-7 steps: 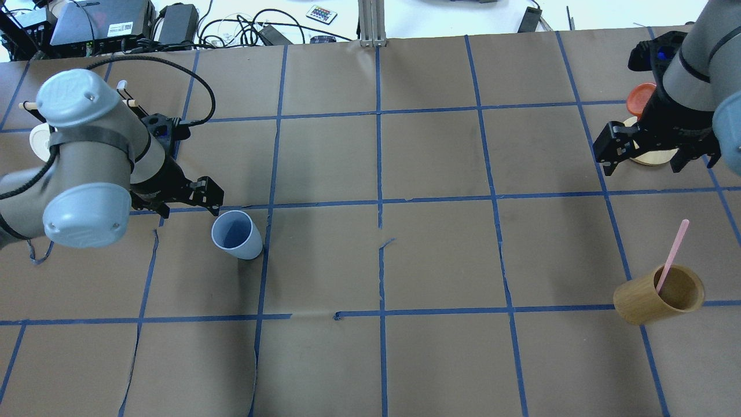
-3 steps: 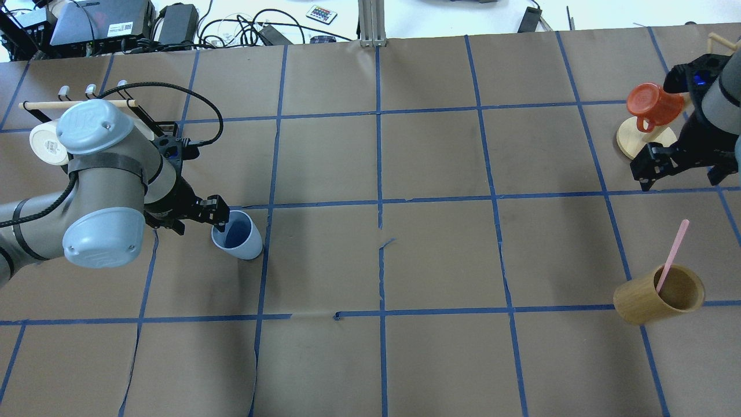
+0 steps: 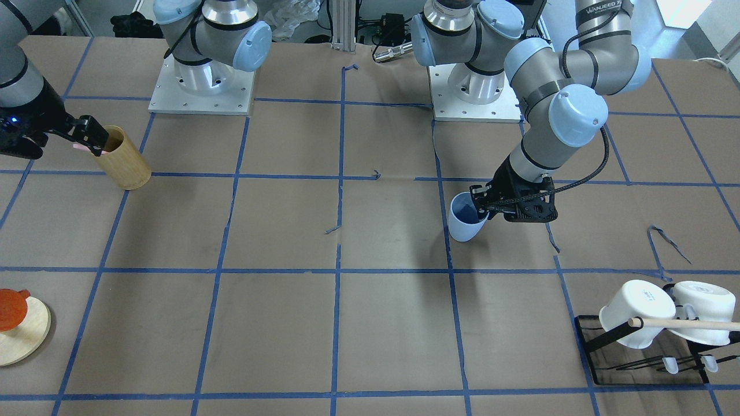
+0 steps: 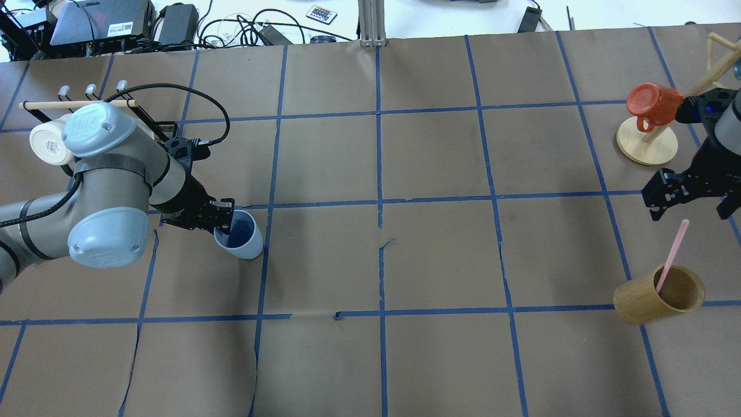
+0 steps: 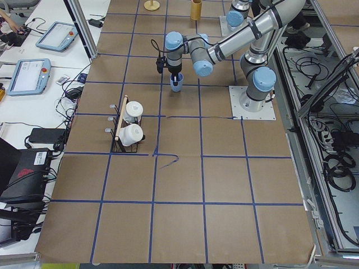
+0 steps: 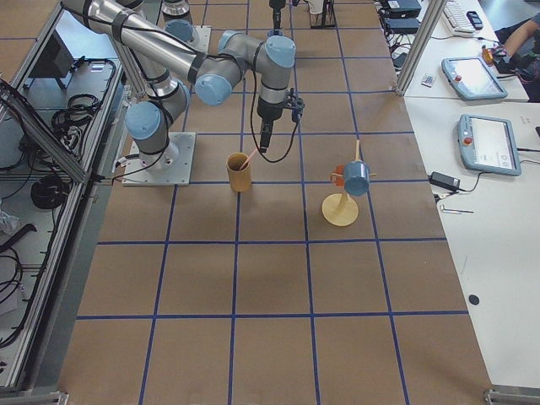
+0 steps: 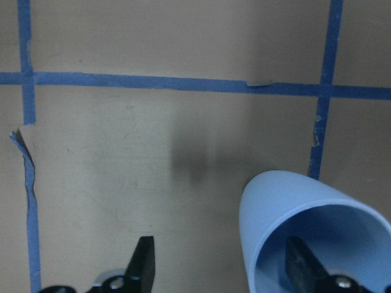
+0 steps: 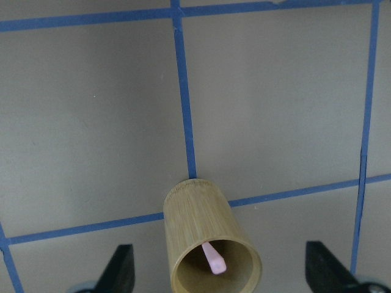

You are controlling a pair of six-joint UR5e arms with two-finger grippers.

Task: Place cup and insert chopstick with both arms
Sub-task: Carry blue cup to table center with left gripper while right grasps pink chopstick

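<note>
Dropping since a moment ago, the left gripper (image 4: pixel 224 218) is straddling the cup (image 4: pixel 243 240) wall at centre-left, jaws spread, one finger inside. The right gripper (image 4: pixel 692 204), spread wide and partly cut off at the right edge, is hovering over the chopstick (image 4: pixel 674 249), whose lower end is hiding inside the bamboo holder (image 4: pixel 634 304).

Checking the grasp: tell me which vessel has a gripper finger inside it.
The blue cup: the left gripper straddles its rim. The bamboo holder holds only the chopstick.
</note>
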